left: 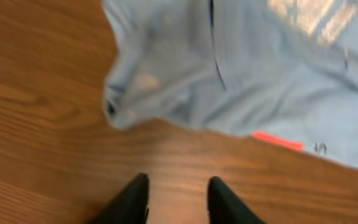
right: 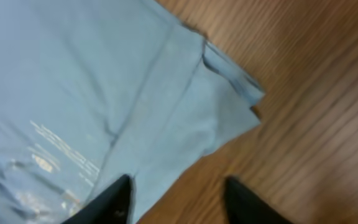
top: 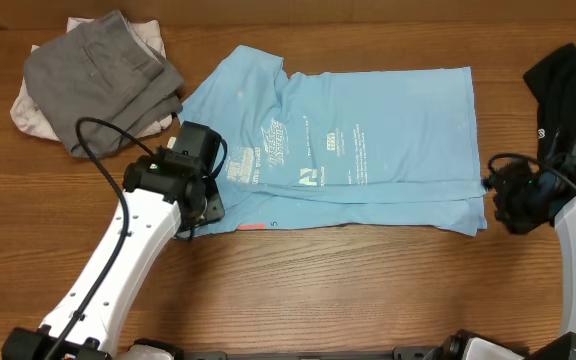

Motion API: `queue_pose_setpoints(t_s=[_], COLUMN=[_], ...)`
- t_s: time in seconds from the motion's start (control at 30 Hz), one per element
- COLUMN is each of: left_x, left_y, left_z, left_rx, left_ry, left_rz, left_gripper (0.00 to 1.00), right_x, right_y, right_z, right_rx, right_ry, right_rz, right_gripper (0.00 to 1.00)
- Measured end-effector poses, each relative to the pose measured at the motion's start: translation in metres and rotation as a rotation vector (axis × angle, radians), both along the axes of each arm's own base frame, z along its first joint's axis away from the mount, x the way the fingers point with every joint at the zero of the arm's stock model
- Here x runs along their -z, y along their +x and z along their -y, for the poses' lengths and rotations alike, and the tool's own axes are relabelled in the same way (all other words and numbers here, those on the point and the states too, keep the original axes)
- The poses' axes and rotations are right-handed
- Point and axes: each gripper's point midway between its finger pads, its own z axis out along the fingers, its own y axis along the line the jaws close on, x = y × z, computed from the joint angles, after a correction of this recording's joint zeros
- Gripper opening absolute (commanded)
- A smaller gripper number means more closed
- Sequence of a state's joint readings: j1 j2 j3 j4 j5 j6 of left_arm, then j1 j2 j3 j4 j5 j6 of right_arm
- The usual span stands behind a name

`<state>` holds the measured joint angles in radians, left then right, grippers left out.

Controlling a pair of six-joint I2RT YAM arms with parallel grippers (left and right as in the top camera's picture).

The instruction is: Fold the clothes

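Observation:
The clothes in play are a light blue T-shirt [top: 368,140] with white printed logos, lying folded across the middle of the table. My left gripper [top: 210,207] sits at its left sleeve edge. In the left wrist view the left gripper [left: 178,196] is open over bare wood, with the bunched sleeve [left: 160,81] and a red tag [left: 277,140] just ahead. My right gripper [top: 490,188] is at the shirt's lower right corner. In the right wrist view the right gripper [right: 179,199] is open and holds nothing. Its left finger [right: 112,200] is over the shirt's edge [right: 185,118].
A grey garment [top: 103,70] lies on an off-white one [top: 26,112] at the back left. A black garment [top: 568,80] is heaped at the back right, close behind the right arm. Bare wooden table [top: 348,290] runs along the front.

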<state>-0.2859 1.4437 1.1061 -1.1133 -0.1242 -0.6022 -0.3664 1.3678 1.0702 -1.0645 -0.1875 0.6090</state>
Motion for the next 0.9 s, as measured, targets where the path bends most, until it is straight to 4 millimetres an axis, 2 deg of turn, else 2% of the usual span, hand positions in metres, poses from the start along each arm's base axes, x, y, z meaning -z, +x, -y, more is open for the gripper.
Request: queue_pose_setpoints(t_s=[0.07,0.13,0.3,0.57,0.9], left_x=[0.008,0.018,0.042,0.065,0.083], left_y=[-0.007,-0.014,-0.017,-0.013,-0.003], left_z=[0.004,0.007,0.01,0.009,-0.025], left_rx=[0.004,0.0,0.002,-0.006,-0.115], left_ry=[-0.022,-0.032,-0.029,-0.012,-0.027], left_rz=[-0.053,-0.116,-0.204,-0.256,-0.287], left_gripper=[0.12,0.06,0.04,0.04,0.04], right_x=[0.006,0.016,0.038,0.068,0.096], right_y=[-0.006,-0.01,-0.018,-0.01,-0.004], right_z=[-0.005,-0.007,-0.012,-0.016,-0.017], right_rx=[-0.034,-0.05,-0.069,-0.089,-0.098], right_ry=[0.014,0.02,0.031,0.084,0.12], right_rz=[-0.017,-0.029,-0.049,-0.073,-0.117], right_gripper=[0.29,0.26,0.21,0.21,0.21])
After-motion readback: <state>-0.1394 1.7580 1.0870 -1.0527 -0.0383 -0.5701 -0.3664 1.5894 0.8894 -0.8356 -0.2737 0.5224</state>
